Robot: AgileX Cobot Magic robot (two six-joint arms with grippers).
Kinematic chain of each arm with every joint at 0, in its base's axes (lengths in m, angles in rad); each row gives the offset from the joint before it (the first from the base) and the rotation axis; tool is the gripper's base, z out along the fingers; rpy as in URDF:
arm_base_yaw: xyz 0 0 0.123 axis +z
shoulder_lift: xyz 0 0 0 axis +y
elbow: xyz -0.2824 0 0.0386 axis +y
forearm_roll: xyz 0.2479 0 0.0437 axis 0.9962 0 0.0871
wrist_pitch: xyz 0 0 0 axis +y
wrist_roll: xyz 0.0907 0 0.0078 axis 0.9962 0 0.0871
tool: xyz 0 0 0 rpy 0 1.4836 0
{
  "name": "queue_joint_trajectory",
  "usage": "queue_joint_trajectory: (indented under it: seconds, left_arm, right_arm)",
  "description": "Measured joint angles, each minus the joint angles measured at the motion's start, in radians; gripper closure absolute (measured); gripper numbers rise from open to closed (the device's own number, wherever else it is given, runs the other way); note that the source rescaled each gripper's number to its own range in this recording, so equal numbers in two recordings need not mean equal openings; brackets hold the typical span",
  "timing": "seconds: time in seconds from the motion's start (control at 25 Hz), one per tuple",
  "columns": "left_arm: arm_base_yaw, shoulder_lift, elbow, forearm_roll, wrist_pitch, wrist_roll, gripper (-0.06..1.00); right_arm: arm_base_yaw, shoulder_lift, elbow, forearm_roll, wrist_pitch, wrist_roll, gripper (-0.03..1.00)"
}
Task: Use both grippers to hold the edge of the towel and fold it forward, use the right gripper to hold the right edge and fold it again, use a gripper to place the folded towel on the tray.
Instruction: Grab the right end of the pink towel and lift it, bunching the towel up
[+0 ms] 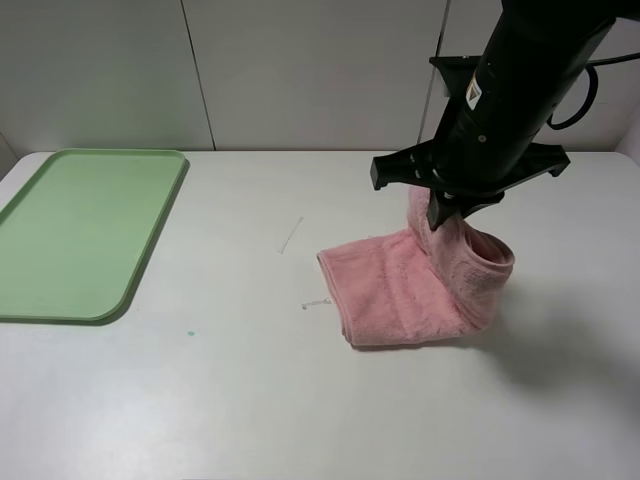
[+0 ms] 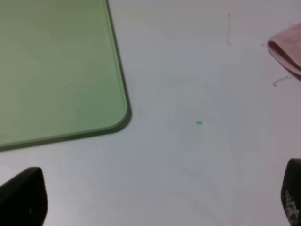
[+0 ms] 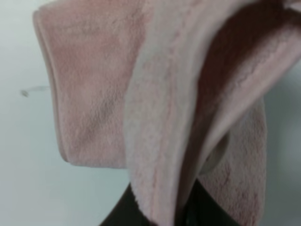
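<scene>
The pink towel (image 1: 400,285) lies folded on the white table right of centre. Its right edge is lifted into a curl. My right gripper (image 1: 445,215) hangs above it, shut on that raised edge. In the right wrist view the towel (image 3: 94,94) fills the frame and its hem runs down between the dark fingers (image 3: 120,214). The light-green tray (image 1: 80,230) sits at the far left with nothing on it. In the left wrist view my left gripper (image 2: 157,197) is open over bare table, near the tray's corner (image 2: 117,113), and a towel corner (image 2: 287,47) shows at the frame's edge.
Two thin white marks (image 1: 290,235) (image 1: 316,303) lie on the table left of the towel. A small green speck (image 1: 190,332) sits between tray and towel. The left arm does not show in the exterior high view.
</scene>
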State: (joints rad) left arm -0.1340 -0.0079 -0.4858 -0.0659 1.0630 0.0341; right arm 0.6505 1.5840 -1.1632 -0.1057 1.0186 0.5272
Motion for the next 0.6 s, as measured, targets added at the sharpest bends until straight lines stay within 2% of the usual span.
queue_joint_trajectory:
  seconds: [0.6]
  left_arm:
    - [0.000, 0.000, 0.000, 0.000, 0.000, 0.000, -0.05]
  right_arm:
    - [0.072, 0.130, 0.000, 0.055, -0.118, 0.015, 0.92]
